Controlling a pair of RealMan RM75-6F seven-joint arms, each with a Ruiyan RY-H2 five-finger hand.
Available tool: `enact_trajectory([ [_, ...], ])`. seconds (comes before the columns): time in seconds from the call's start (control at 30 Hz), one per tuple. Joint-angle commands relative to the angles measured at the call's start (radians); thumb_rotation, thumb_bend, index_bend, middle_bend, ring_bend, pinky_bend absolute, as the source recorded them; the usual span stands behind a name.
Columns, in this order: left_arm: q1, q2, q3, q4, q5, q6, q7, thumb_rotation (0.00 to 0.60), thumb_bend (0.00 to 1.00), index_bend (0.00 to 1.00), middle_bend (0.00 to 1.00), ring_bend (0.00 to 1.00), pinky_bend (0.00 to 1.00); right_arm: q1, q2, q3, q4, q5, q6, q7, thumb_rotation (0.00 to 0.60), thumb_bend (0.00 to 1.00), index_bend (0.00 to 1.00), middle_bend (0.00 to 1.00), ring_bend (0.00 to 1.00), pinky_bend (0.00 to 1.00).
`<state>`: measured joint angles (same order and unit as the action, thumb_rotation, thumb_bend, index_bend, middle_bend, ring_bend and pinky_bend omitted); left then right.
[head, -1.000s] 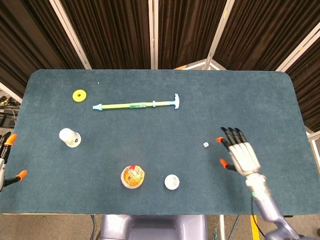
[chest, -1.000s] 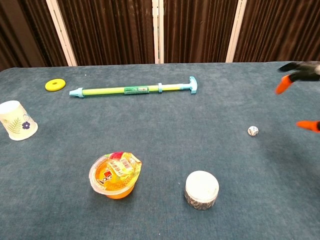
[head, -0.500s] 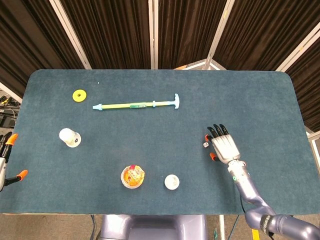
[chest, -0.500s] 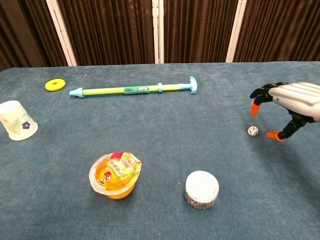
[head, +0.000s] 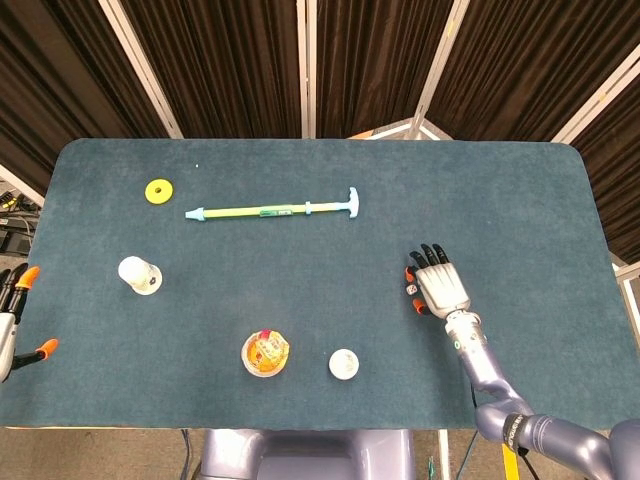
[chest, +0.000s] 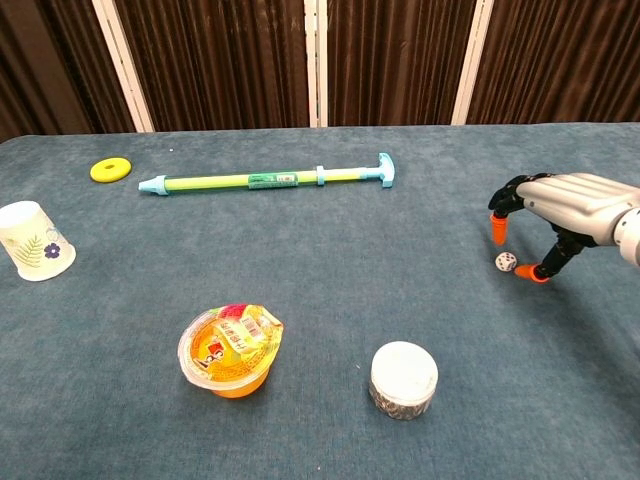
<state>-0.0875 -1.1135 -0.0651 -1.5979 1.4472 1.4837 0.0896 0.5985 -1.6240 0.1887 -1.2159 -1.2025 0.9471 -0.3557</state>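
A small white die (chest: 506, 262) lies on the blue-green table (chest: 330, 260), right of the middle. My right hand (chest: 565, 203) arches over it with its fingers apart. One orange fingertip is just beyond the die, and the thumb tip is down beside the die's right side. The die rests on the cloth and is not lifted. From the head view, the right hand (head: 438, 286) covers the spot just right of the die (head: 409, 289). My left hand (head: 12, 312) hangs off the table's left edge with its fingers spread, holding nothing.
A long yellow-green pump (head: 275, 210) lies at the back. A yellow ring (head: 158, 190) is to its left. A paper cup (chest: 35, 253) stands upside down at the left. An orange jelly cup (chest: 230, 350) and a white round tub (chest: 403, 378) stand near the front.
My right hand has moved left and down from the right side of the table, until its fingers bracket the die. The left hand and the other objects have not moved.
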Motion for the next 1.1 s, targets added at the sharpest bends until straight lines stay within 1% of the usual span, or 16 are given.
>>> enact_trajectory([
  [0.03,0.0,0.0,-0.001,0.001,0.0,0.001,-0.001,0.6,0.06,0.0,0.0,0.0,0.0,0.008,-0.013,0.0,0.018,0.007,-0.005,0.003,0.6,0.21,0.47,0.18,0.0,0.0],
  [0.1,-0.001,-0.001,-0.001,0.002,-0.001,-0.001,-0.002,0.6,0.06,0.0,0.0,0.0,0.0,0.013,-0.021,0.0,0.029,0.011,-0.007,0.004,0.6,0.2,0.49,0.2,0.0,0.0],
  [0.53,-0.004,0.0,-0.001,0.005,0.006,-0.001,-0.013,0.6,0.06,0.0,0.0,0.0,0.0,0.029,-0.058,0.0,0.091,0.044,-0.023,-0.002,0.6,0.21,0.49,0.2,0.0,0.0],
  [0.63,-0.005,0.0,-0.001,0.004,0.007,-0.001,-0.015,0.6,0.06,0.0,0.0,0.0,0.0,0.03,-0.06,-0.002,0.098,0.05,-0.027,-0.004,0.6,0.23,0.49,0.2,0.0,0.0],
  [0.7,-0.005,0.0,-0.001,0.004,0.008,0.0,-0.018,0.6,0.06,0.0,0.0,0.0,0.0,0.031,-0.061,-0.002,0.1,0.052,-0.028,0.0,0.6,0.26,0.52,0.22,0.0,0.0],
  [0.8,-0.005,0.001,-0.001,0.005,0.009,0.001,-0.022,0.6,0.06,0.0,0.0,0.0,0.0,0.03,-0.062,-0.005,0.097,0.047,-0.025,0.014,0.6,0.3,0.57,0.25,0.0,0.0],
  [0.9,-0.005,0.001,-0.001,0.005,0.009,0.001,-0.023,0.6,0.06,0.0,0.0,0.0,0.0,0.03,-0.061,-0.008,0.089,0.035,-0.014,0.022,0.6,0.32,0.6,0.28,0.0,0.0],
  [1.1,-0.005,0.002,-0.002,0.004,0.009,0.003,-0.026,0.6,0.06,0.0,0.0,0.0,0.0,0.029,-0.041,-0.004,0.029,-0.003,0.04,0.019,0.6,0.34,0.63,0.3,0.01,0.0],
])
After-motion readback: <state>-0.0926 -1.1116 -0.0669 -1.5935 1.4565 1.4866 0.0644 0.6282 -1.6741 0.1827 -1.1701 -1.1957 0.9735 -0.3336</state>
